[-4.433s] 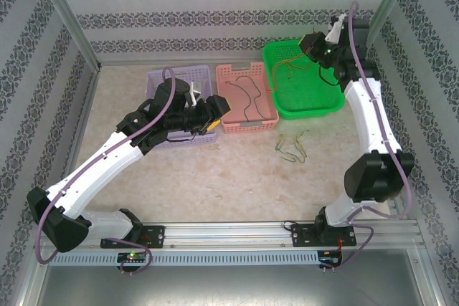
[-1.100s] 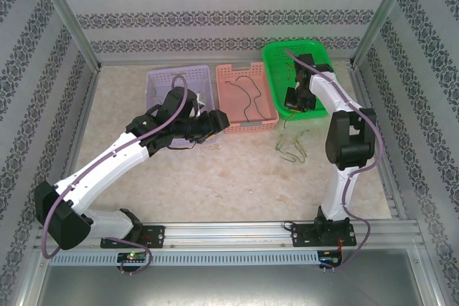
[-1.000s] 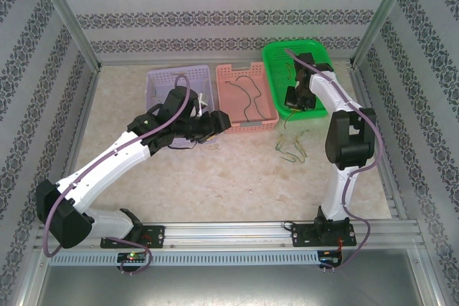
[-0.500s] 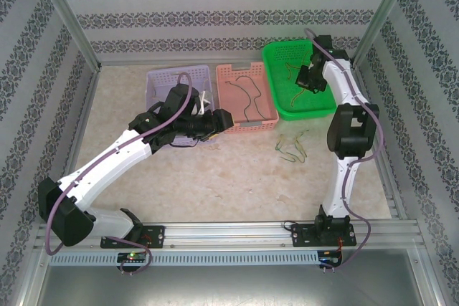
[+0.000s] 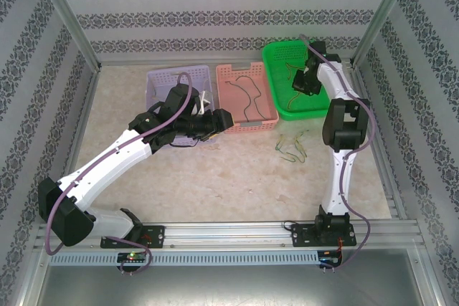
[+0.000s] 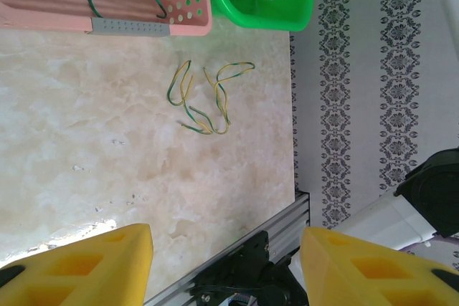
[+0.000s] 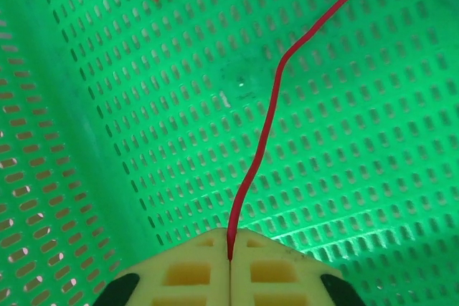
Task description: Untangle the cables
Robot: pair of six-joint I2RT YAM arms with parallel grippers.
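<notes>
In the right wrist view my right gripper (image 7: 229, 240) is shut on a thin red cable (image 7: 269, 112) that runs up from its pads over the green basket floor (image 7: 373, 177). From above, that gripper (image 5: 305, 80) hovers inside the green basket (image 5: 280, 59), where one more cable lies. A green-and-yellow cable tangle (image 5: 292, 147) rests on the table (image 6: 208, 102). A dark cable (image 5: 246, 94) lies in the pink basket (image 5: 247, 125). My left gripper (image 5: 221, 121) hangs open by the pink basket's front left corner, with nothing between its yellow fingers (image 6: 107, 256).
A lilac basket (image 5: 161, 77) stands at the back left, partly under the left arm. Patterned walls and metal posts close in the table. The aluminium rail (image 5: 237, 234) with both arm bases runs along the near edge.
My right gripper has moved from the green basket's front part toward its back, carrying the red cable. The left arm has barely shifted.
</notes>
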